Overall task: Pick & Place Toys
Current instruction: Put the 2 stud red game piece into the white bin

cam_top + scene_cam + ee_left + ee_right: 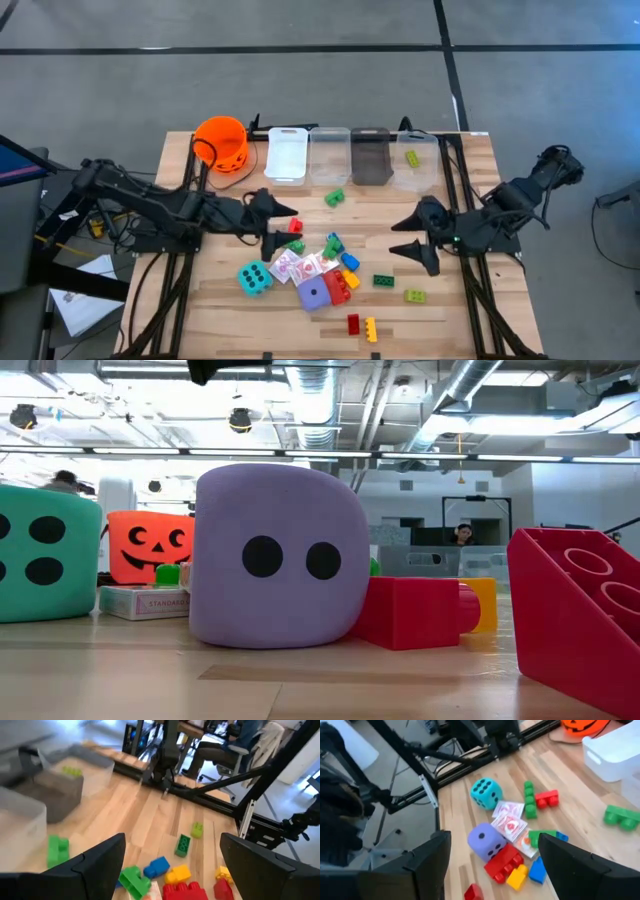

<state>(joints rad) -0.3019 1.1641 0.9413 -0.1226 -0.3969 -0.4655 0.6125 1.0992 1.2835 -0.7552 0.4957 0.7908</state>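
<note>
A: What sits nearest the table's front edge?
B: 2 small bricks, a red brick [353, 323] and a yellow brick [371, 329], side by side.

A: And behind them?
B: A purple die [314, 295] beside red-and-white cards [303, 266], with a teal die [254, 278] to their left.

A: The grippers?
B: The left gripper [281, 222] and right gripper [416, 238] hover on either side of the pile, fingers apart, holding nothing.

A: Farthest back?
B: 4 bins [286, 156] and an orange bucket [221, 143].
</note>
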